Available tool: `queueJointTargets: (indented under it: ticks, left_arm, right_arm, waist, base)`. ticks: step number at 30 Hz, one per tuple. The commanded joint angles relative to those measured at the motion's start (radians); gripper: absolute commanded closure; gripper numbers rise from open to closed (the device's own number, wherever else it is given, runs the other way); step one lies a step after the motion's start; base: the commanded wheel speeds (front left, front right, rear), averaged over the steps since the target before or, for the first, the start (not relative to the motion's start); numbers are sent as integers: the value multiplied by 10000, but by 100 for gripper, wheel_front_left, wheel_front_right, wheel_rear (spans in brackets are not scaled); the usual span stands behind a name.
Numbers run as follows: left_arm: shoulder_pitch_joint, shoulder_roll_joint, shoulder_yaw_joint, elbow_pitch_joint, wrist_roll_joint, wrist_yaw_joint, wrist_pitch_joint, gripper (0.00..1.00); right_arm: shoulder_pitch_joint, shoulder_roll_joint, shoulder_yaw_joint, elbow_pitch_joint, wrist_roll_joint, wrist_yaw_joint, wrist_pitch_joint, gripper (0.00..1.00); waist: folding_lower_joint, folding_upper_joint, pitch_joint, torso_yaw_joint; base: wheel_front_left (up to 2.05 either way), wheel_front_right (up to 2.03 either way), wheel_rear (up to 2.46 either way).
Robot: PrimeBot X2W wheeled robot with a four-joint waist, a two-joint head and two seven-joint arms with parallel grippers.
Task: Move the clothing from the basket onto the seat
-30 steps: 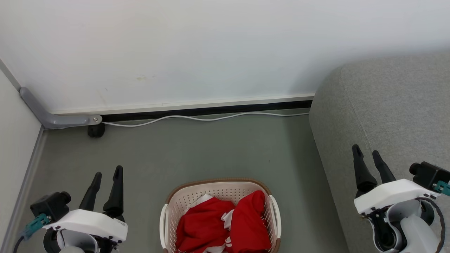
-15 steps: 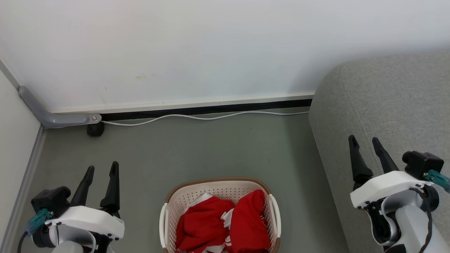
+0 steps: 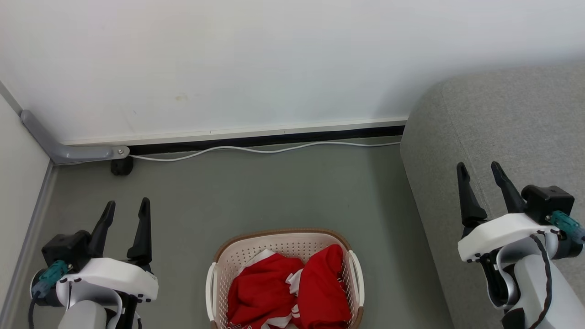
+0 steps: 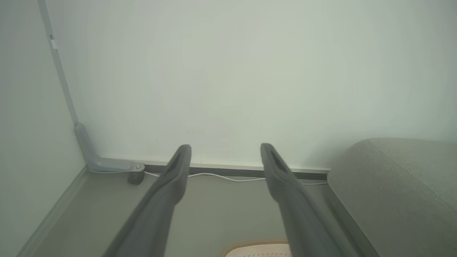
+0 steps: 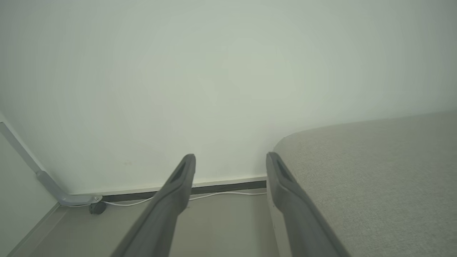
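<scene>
Nothing of the task is done yet: both pieces of red clothing [image 3: 288, 294] lie bunched together inside the basket [image 3: 283, 232], which stands on the floor [image 3: 274, 192] between the two arms. The part of the grey seat [image 3: 502, 123] that shows, off to the right, carries no garment. Every piece is yet to be lifted out and carried across. The left claw [image 3: 128, 202] hangs over the floor to the left of the basket, fingers spread wide, holding and touching nothing. The right claw [image 3: 478, 165] hovers above the seat's near edge, likewise spread wide and empty.
</scene>
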Motion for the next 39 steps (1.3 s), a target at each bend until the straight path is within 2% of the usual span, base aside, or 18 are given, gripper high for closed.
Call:
queueJointTargets:
  ticks: [1,7,22,39]
  left_arm:
    - [-611,286,343,-153,366,-38,-165,0]
    - [-766,352,311,-68,843,-39,-310,0]
    - [-730,292,202,-46,599,-39,-310,0]
    - [-1740,19,-755,272,-204,-39,-310,0]
  right_arm:
    - [-461,-54,182,-152,-384,44,-205,0]
    - [-630,-52,193,-10,-954,44,-350,0]
    - [-642,29,-99,-180,-1036,44,-350,0]
    - [-1597,365,-442,-2264,-1746,44,-350,0]
  waist:
    - [0,0,14,-14]
    - [0,0,55,-39]
    - [0,0,389,-23]
    - [0,0,3350,7]
  base:
    - [0,0,0]
    - [0,0,0]
    - [0,0,0]
    - [0,0,0]
